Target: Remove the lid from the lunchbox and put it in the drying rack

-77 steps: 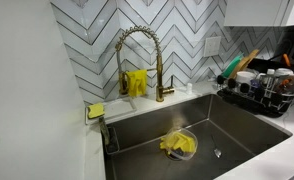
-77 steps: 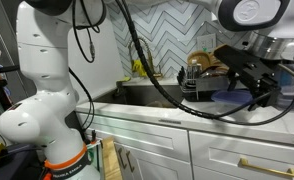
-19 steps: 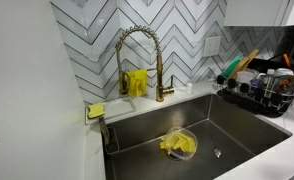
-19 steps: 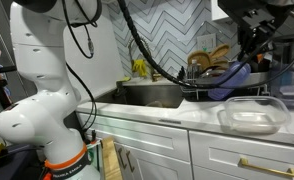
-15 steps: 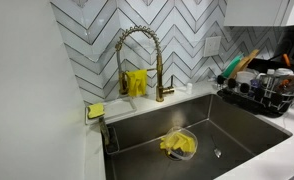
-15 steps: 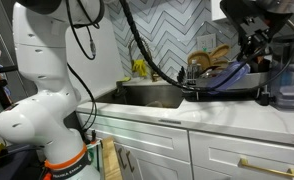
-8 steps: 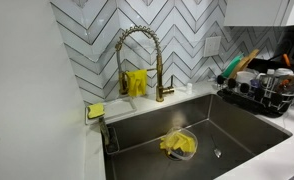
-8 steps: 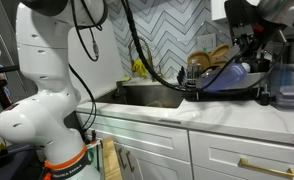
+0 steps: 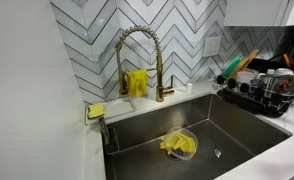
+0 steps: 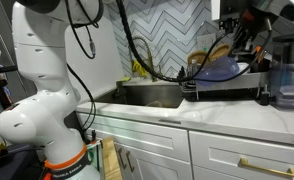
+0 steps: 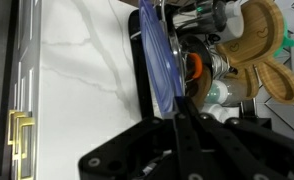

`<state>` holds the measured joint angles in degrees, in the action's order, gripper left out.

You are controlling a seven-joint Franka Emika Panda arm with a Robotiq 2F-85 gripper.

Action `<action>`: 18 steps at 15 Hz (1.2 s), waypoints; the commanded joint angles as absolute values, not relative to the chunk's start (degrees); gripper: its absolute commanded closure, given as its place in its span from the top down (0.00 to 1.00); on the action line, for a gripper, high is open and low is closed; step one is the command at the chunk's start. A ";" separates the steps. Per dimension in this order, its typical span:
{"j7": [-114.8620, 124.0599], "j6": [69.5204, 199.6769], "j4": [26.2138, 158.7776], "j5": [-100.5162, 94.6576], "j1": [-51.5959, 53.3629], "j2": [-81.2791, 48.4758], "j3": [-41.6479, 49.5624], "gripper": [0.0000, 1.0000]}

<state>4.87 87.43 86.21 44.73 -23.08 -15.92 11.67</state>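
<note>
Claw (image 11: 175,114) on one lid (image 11: 157,60), edge-up, at one drying rack (image 10: 225,92).

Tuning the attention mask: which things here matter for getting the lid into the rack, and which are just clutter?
For the job:
- lid, on edge, held in the gripper
- drying rack

Lying about:
- gold faucet
- yellow sponge on the counter
- yellow cloth in the sink
- wooden bunny-shaped plate in the rack

Hand (image 11: 176,114) clamps the blue lid (image 11: 158,55) edge-on, over the drying rack (image 11: 137,85) beside white worktop (image 11: 77,80).
</note>
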 commanded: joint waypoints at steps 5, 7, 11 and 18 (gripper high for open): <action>23.78 86.55 89.12 42.02 -20.21 -11.54 14.52 0.01; 29.11 86.29 90.63 39.86 -19.32 -9.49 14.89 0.01; 37.73 81.70 93.93 36.95 -18.47 -6.51 15.12 0.01; 39.44 80.34 95.48 37.97 -18.06 -5.16 15.01 0.03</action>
